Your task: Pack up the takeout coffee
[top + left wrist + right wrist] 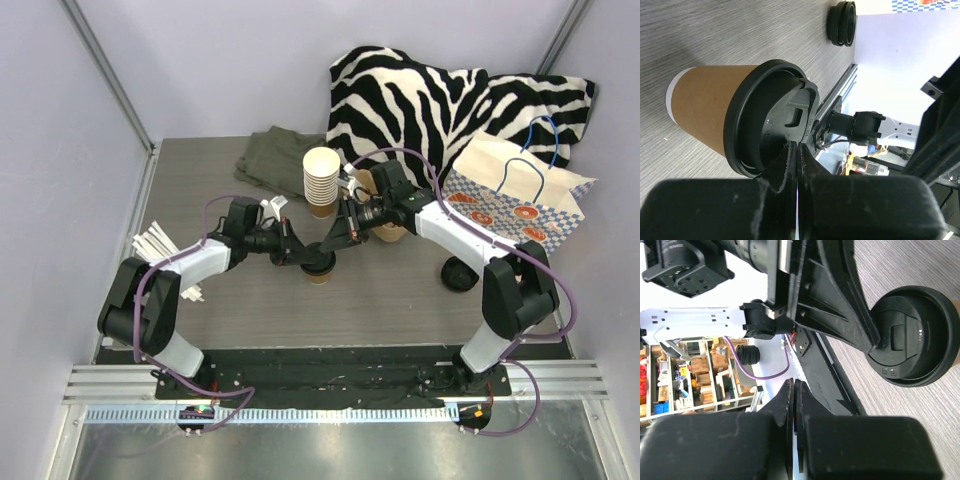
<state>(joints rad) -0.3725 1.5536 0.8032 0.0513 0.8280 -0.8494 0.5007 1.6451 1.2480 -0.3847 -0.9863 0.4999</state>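
Left hand [793,149] has its fingers pressed together on nothing, tips at the rim of the black lid [765,117] on the takeout coffee cup [705,107]. That single cup stands upright just ahead of it, long axis vertical, lid uppermost. Right hand [793,389], likewise pressed together and empty, hovers at the lid's opposite side. Grey wood-grain desk [400,310], pale walls. Beyond the hands: one cup stack [321,178], one paper bag [515,200], one zebra-print cloth [400,95], one olive cloth [270,160].
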